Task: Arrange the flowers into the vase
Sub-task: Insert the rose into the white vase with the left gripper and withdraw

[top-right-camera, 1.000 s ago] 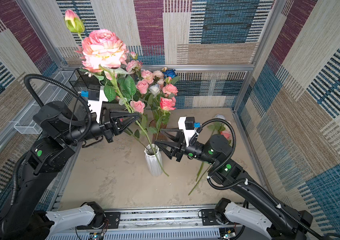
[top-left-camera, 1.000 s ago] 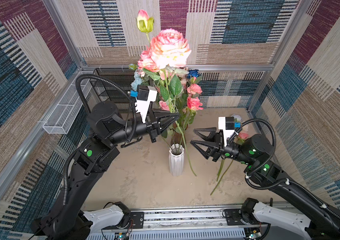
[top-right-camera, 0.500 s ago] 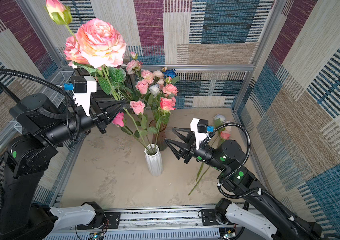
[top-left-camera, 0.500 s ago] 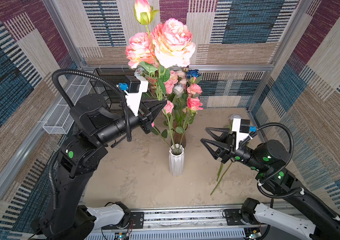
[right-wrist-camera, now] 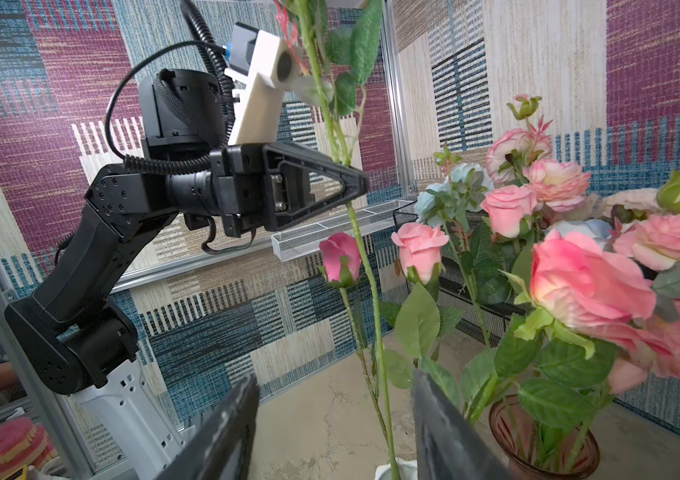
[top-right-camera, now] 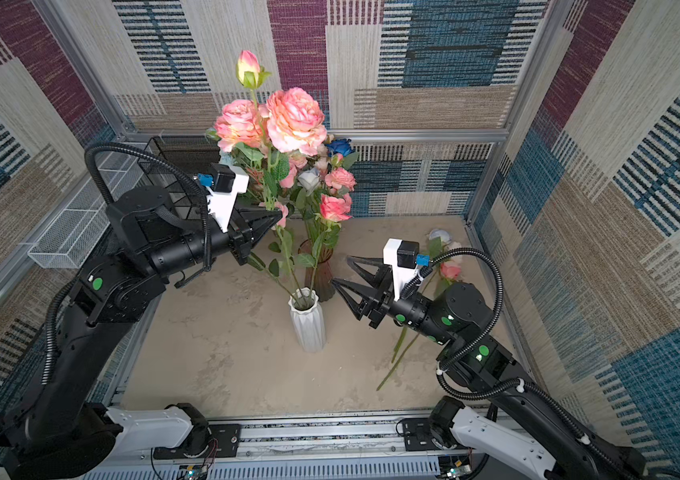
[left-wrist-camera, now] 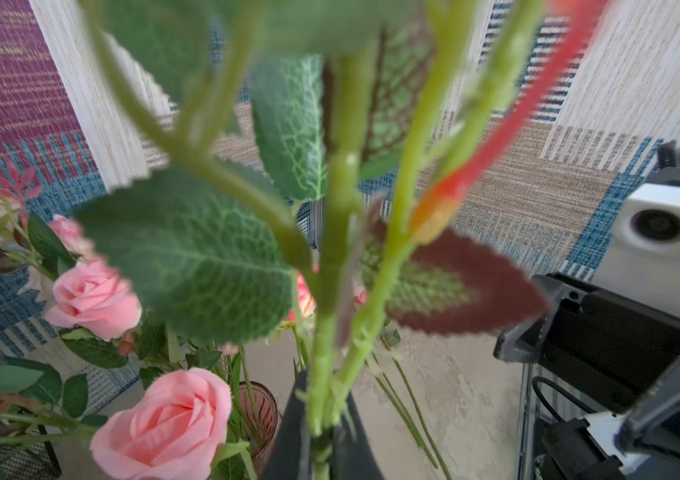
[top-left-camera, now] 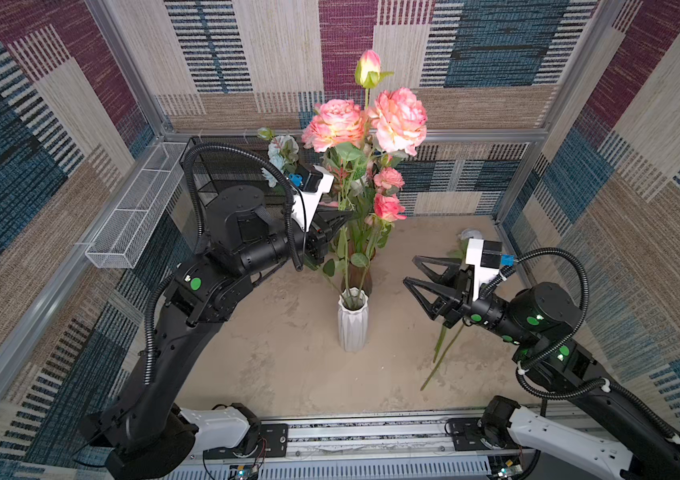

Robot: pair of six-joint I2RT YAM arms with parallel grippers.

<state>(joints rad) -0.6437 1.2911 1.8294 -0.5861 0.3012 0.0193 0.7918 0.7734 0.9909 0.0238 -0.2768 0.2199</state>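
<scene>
My left gripper [top-left-camera: 348, 214] [top-right-camera: 279, 215] is shut on the green stems [left-wrist-camera: 330, 332] of a bunch of flowers with two big pink blooms [top-left-camera: 398, 118] [top-right-camera: 294, 118] and a bud [top-left-camera: 369, 68]. The stems hang nearly upright, and their lower ends sit in the mouth of the white ribbed vase [top-left-camera: 352, 322] [top-right-camera: 308, 326]. In the right wrist view the left gripper [right-wrist-camera: 354, 185] pinches the stem above the vase [right-wrist-camera: 396, 471]. My right gripper [top-left-camera: 410, 270] [top-right-camera: 341, 270] [right-wrist-camera: 332, 380] stands open and holds nothing, just right of the vase.
A brown glass vase [top-right-camera: 321, 278] [right-wrist-camera: 537, 440] full of pink, white and blue flowers stands right behind the white vase. More flowers lie on the table [top-left-camera: 442, 353] under the right arm. A white wire tray [top-left-camera: 134, 216] and a black mesh basket [top-left-camera: 222, 166] hang at the back left.
The left gripper lowered the bunch into the white vase. The right gripper drew back a little to the right, still open.
</scene>
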